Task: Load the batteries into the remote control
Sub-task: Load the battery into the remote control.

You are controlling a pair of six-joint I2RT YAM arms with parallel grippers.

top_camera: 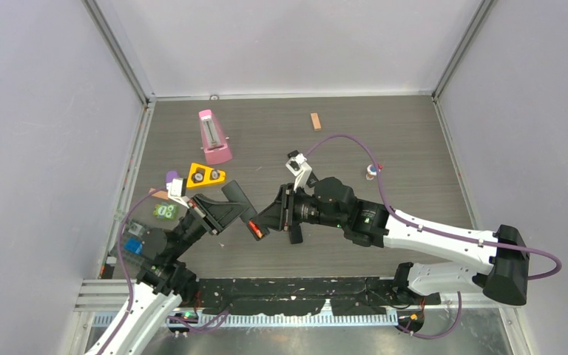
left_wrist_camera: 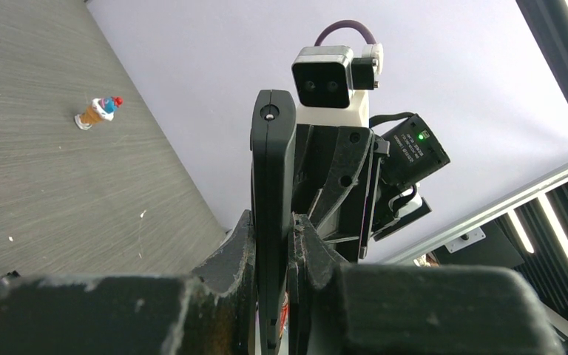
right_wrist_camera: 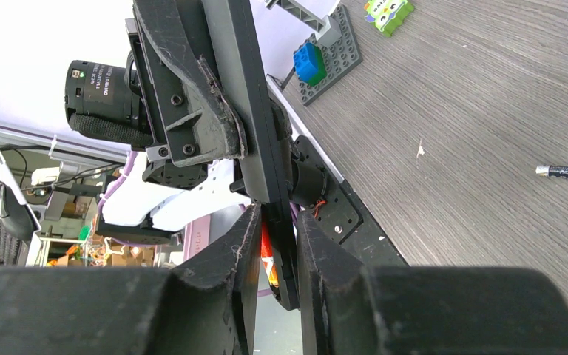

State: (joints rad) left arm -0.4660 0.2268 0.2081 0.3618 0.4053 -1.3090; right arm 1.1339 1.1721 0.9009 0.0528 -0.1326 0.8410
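Left of centre in the right wrist view, the remote control [right_wrist_camera: 255, 140] is held edge-on above the worktop [right_wrist_camera: 473, 111], clamped by the left gripper [left_wrist_camera: 274, 244]. Its battery compartment cannot be made out. The right gripper [right_wrist_camera: 277, 251] is closed around its lower end, with a red battery [right_wrist_camera: 267, 255] pinned between one finger [right_wrist_camera: 240, 248] and the casing. Just right, at the worktop's edge, a blue brick [right_wrist_camera: 309, 63] is seated on a grey baseplate [right_wrist_camera: 340, 59]. At far right, a second battery [right_wrist_camera: 566, 172] is seen alone on open worktop.
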